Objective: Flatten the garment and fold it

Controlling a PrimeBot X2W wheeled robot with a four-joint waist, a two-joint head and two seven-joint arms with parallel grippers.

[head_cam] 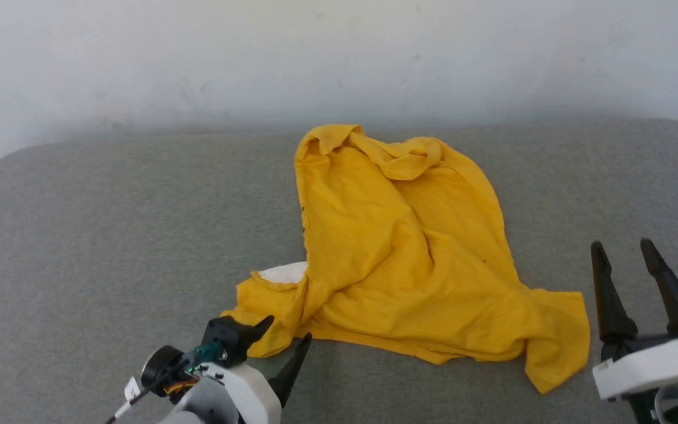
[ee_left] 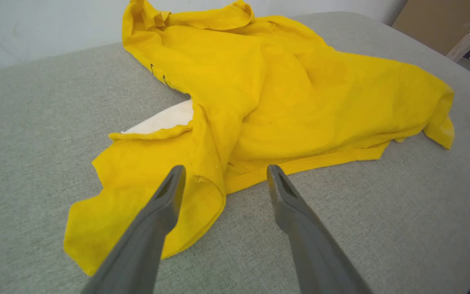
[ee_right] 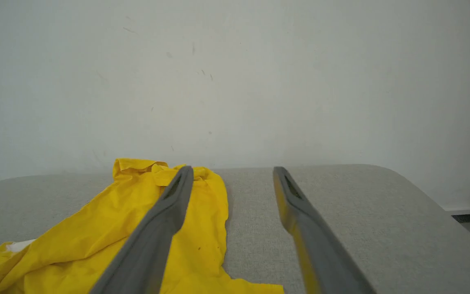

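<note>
One garment (head_cam: 409,253), a mustard-yellow T-shirt, lies crumpled and unfolded on the grey fabric-covered tabletop (head_cam: 109,235), its far edge bunched close to the pale wall (head_cam: 339,59). Its plain yellow side faces mostly up. One white patch (head_cam: 285,272) peeks out from under a turned-back flap at the garment's near left, and in the left wrist view two small black marks (ee_left: 158,74) show along the garment's left edge.

Two grippers are in view, each with two dark fingers. The left gripper (head_cam: 288,330) sits at the garment's near left corner with its jaws spread wide and nothing between them. In its own wrist view the left gripper (ee_left: 225,167) has one finger over the yellow cloth and the other over bare tabletop just beside the hem. The fingers do not touch the cloth.

The right gripper (head_cam: 621,245) stands to the right of the garment, near its lower right corner but apart from it, jaws also wide and empty. In the right wrist view the right gripper (ee_right: 232,168) has the garment to its left.
</note>
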